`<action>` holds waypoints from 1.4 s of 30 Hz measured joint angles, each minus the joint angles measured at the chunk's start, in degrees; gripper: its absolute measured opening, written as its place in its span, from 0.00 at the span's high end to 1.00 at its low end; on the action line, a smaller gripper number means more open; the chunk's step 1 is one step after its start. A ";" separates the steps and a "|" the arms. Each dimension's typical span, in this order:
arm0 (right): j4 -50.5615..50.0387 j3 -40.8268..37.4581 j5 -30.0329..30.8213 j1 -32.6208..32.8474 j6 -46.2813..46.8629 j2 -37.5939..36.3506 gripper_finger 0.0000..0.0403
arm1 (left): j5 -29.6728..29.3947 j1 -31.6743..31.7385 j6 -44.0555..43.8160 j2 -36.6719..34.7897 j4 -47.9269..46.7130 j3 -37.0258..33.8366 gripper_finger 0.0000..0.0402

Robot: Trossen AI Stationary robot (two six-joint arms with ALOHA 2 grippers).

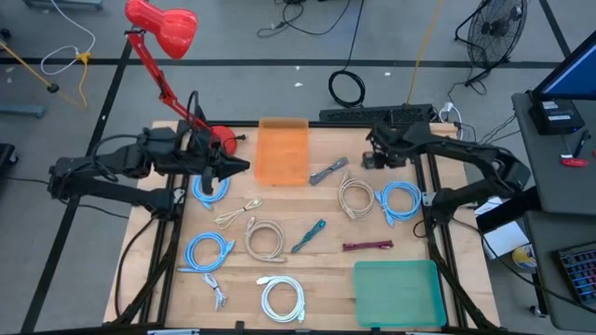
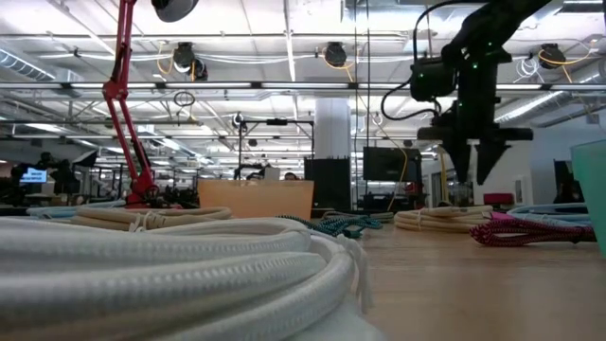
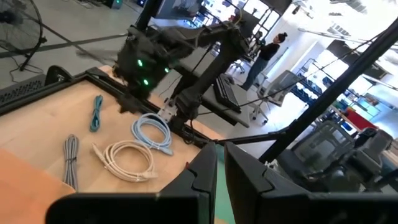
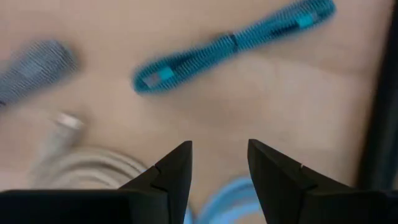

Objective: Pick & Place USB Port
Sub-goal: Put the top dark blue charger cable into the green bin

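Teal cable (image 1: 308,235) | beige coil (image 1: 264,240) beside (touching? unclear) | orange tray (image 1: 282,152) apart

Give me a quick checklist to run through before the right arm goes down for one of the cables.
1. Right gripper jaws open: ok, with a clear gap between them.
2. Right gripper empty: ok, nothing between the jaws.
3. Right gripper lined up over a cable: not ok; it hangs over the back of the table, right of the middle, with the beige cable and the blue cable nearer the front.
4. Left gripper out of the way: ok, it sits on the left side beside the orange tray.
5. Green tray free to receive: ok, nothing lies in it.
6. Which cable is the target: cannot tell.
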 joint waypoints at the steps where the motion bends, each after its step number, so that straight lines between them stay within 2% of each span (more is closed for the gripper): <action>1: 1.64 0.00 -0.57 -1.12 -0.03 -0.14 0.63 | -0.03 -0.31 0.00 0.04 -0.16 -0.02 0.92; 4: 4.94 0.00 -0.64 -4.22 0.71 -0.17 0.65 | -0.17 -1.56 0.31 0.61 0.09 -0.02 0.92; 8: 4.53 0.02 -0.66 -7.15 4.73 0.89 0.68 | -2.37 -3.61 0.57 1.98 0.02 -0.04 0.92; 15: 7.56 0.00 -0.62 -7.92 23.11 1.75 0.70 | -5.18 -6.25 1.23 6.12 0.63 -0.04 0.92; 19: 11.27 0.01 2.67 -8.96 30.66 1.94 0.70 | -5.51 -8.22 1.25 8.62 2.75 -0.04 0.92; 22: 12.48 0.02 3.24 -10.12 31.21 3.50 0.70 | -5.99 -9.92 1.22 10.22 4.92 -0.04 0.92; 28: 11.91 0.02 -2.29 -10.90 29.60 9.43 0.69 | -8.01 -13.59 1.18 11.47 7.65 -0.04 0.92; 36: 12.30 0.12 -1.54 -9.84 28.00 16.15 0.66 | -12.87 -17.76 -0.47 11.14 7.37 -0.04 0.92; 42: 14.04 0.31 -0.13 -9.57 26.24 18.96 0.69 | -16.11 -20.60 -1.42 11.19 7.27 -0.04 0.92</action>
